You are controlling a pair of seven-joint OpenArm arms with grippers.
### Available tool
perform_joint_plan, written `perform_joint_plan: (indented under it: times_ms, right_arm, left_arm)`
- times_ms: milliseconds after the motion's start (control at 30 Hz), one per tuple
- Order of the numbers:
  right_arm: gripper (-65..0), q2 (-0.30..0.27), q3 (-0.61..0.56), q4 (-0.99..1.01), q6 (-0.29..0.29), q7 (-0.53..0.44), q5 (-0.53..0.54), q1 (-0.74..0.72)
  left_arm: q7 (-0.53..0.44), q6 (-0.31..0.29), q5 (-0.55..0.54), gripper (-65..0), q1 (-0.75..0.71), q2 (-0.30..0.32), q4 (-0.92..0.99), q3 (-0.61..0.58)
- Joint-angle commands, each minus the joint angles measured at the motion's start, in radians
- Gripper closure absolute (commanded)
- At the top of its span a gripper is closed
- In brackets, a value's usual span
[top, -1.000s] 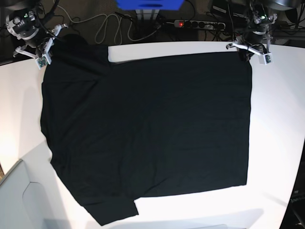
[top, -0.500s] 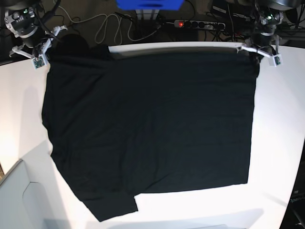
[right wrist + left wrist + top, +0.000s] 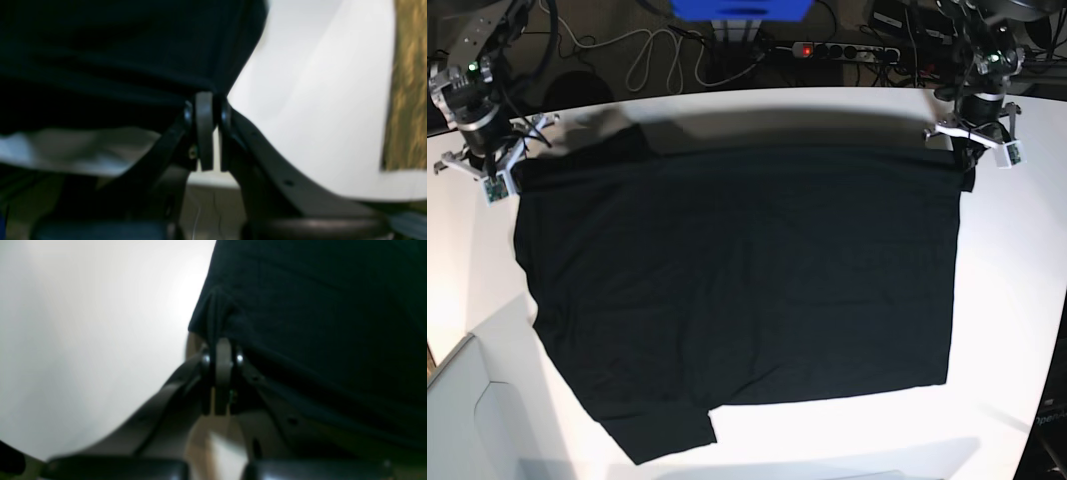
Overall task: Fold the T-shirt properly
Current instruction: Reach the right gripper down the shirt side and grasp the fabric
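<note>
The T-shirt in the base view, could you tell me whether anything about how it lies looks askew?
Yes. The T-shirt lies skewed: its left side runs slanted, a sleeve flap juts out at the near left, and the far edge is pinched up by the left gripper and right gripper.

One large black short-sleeved cloth T-shirt (image 3: 737, 290) lies spread, plain side up, on one white table (image 3: 1017, 300). Two robot arms are in the base view, each ending in one gripper, so two grippers in all: the left gripper (image 3: 967, 160) at the shirt's far corner on that view's right, and the right gripper (image 3: 509, 168) at the far corner on its left. Behind the table there is one black power strip with a single red switch lit (image 3: 837, 50), one looped pale cable (image 3: 652, 60) on the floor, and one blue box-shaped object (image 3: 742, 9) at the top edge.
</note>
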State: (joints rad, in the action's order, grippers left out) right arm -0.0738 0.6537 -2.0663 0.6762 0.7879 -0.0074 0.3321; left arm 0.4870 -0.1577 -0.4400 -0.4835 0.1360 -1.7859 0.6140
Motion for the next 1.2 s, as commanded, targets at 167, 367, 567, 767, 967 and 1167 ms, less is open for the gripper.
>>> perform_joint_plan:
  times_ms: [167,367,567,767,967,1167]
  right_arm:
    - [-0.1,-0.047,-0.111,0.049,0.022,0.026,-0.050,-0.149]
    - [-0.1,-0.048,-0.163,0.171,0.022,0.028,-0.139,-0.296]
    - [-0.1,-0.048,-0.199,0.278,0.022,0.025,-0.171,-0.423]
    - [-0.1,-0.048,-0.203,0.355,0.022,0.023,-0.171,-0.517]
    - [-0.1,-0.056,-0.203,0.427,0.022,0.020,-0.171,-0.568]
    - [-0.1,-0.057,-0.213,0.450,0.022,0.023,-0.171,-0.577]
  left_arm:
    - [-0.026,0.002,-0.004,0.0,0.084,0.021,-0.010,0.010]
    - [-0.024,0.002,-0.004,0.0,0.154,0.021,-0.010,0.004]
    - [-0.024,0.002,-0.004,0.0,0.230,0.023,0.054,0.002]
    - [-0.024,0.002,-0.004,0.0,0.292,0.023,0.143,0.002]
    - [-0.024,0.002,-0.004,0.0,0.352,0.023,0.189,0.002]
    - [-0.024,0.004,-0.003,0.0,0.366,0.023,0.196,0.002]
